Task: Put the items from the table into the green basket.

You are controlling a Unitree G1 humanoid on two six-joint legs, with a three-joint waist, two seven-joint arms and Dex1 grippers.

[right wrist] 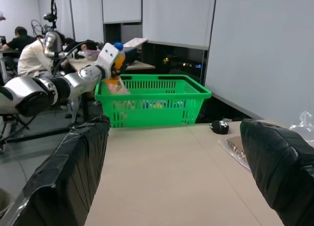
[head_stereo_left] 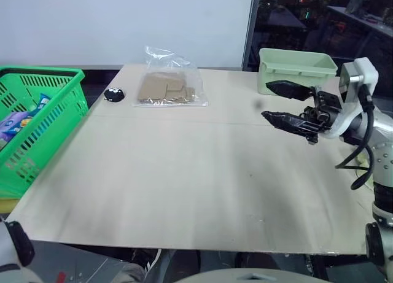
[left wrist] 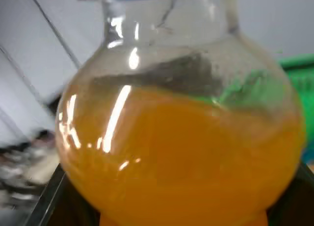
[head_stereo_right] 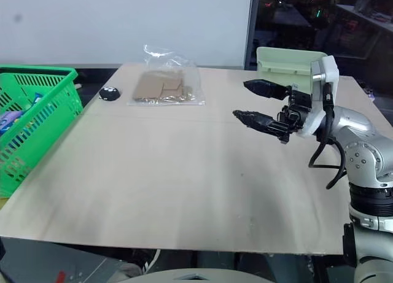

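The small orange drink bottle with a blue cap fills the left wrist view, and my left gripper is shut on it. In the right wrist view the left gripper holds the bottle upright in the air by the outer rim of the green basket. The basket stands beside the table's left edge. A pink-purple printed carton lies inside it. My right gripper hovers open over the right side of the table, pointing left, with nothing between its fingers.
A clear plastic bag of cardboard pieces and a small black object lie at the table's far side. A pale mint tub sits at the far right corner. People sit at desks beyond the basket.
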